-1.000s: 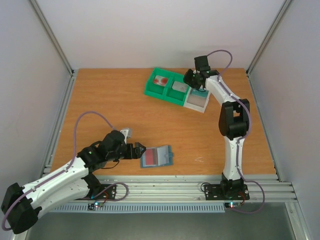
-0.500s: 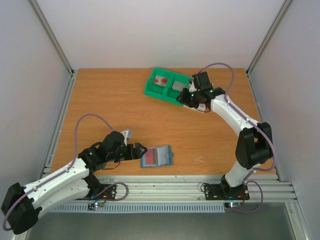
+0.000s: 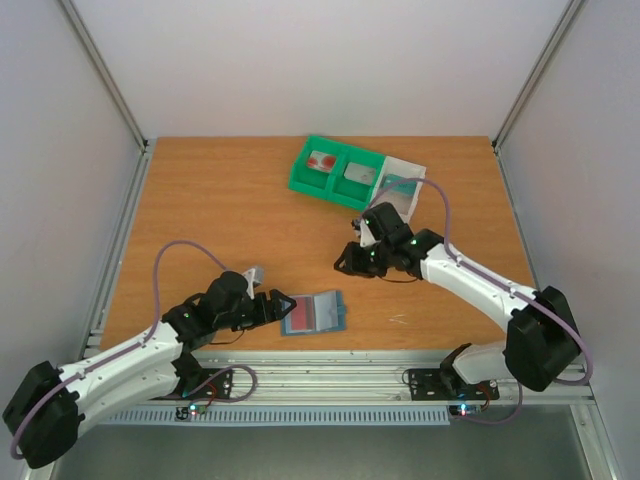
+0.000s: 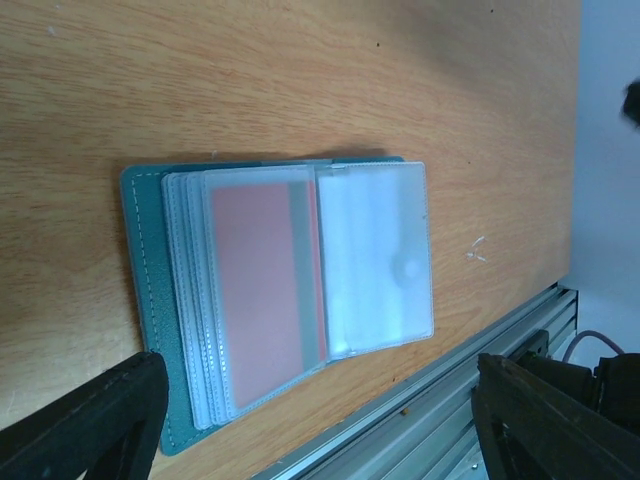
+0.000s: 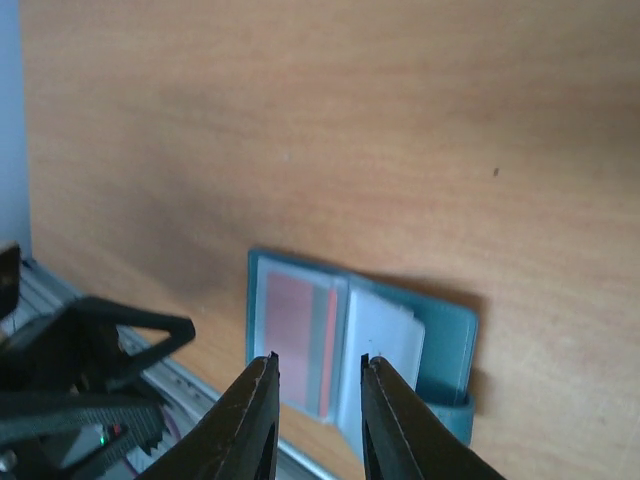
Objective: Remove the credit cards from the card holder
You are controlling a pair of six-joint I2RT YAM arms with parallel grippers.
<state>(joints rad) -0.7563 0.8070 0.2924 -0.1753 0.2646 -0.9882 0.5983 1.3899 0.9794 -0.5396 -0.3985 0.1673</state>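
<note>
The blue-grey card holder (image 3: 313, 314) lies open near the table's front edge, its clear sleeves showing a pink-red card with a grey stripe (image 4: 262, 285). It also shows in the left wrist view (image 4: 145, 250) and the right wrist view (image 5: 450, 335). My left gripper (image 3: 281, 304) is open and empty at the holder's left edge. My right gripper (image 3: 347, 264) is open and empty, held above the table up and right of the holder. A white card with red marks (image 3: 322, 160), a grey card (image 3: 357, 173) and a teal card (image 3: 399, 188) lie in the tray.
The green tray (image 3: 300, 180) with its white end compartment (image 3: 410, 165) stands at the back centre. The metal rail (image 3: 400, 375) runs along the front edge just below the holder. Grey walls close both sides.
My right arm has swung from the tray down and left to the middle of the table, near the holder. My left gripper has barely moved.
</note>
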